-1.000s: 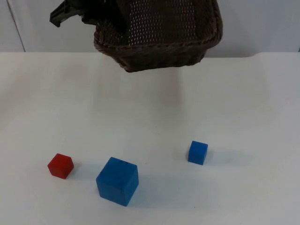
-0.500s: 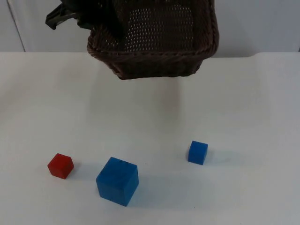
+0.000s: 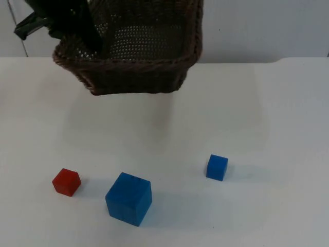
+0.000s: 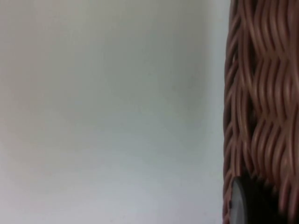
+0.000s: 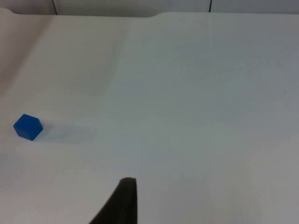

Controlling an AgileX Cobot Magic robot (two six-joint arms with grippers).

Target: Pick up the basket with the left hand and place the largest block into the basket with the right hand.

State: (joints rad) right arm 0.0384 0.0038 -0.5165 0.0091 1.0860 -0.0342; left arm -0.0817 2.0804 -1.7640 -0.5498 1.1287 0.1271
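- The left gripper (image 3: 82,31) pinches the rim of the dark brown woven wicker basket (image 3: 139,72), holding it in the air above the far left part of the white table (image 3: 247,103).
- The large blue cube (image 3: 128,198) sits on the table near the front, between a small red cube (image 3: 66,182) and a small blue cube (image 3: 217,167).
- Of the right gripper, one black fingertip (image 5: 122,203) hangs over bare table; I cannot tell its state.

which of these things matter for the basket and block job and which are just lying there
In the job:
- basket, held up off the table by the left gripper
- large blue block, the biggest one, on the table
- right gripper, waiting above the table

Lying about:
- small blue block
- red block
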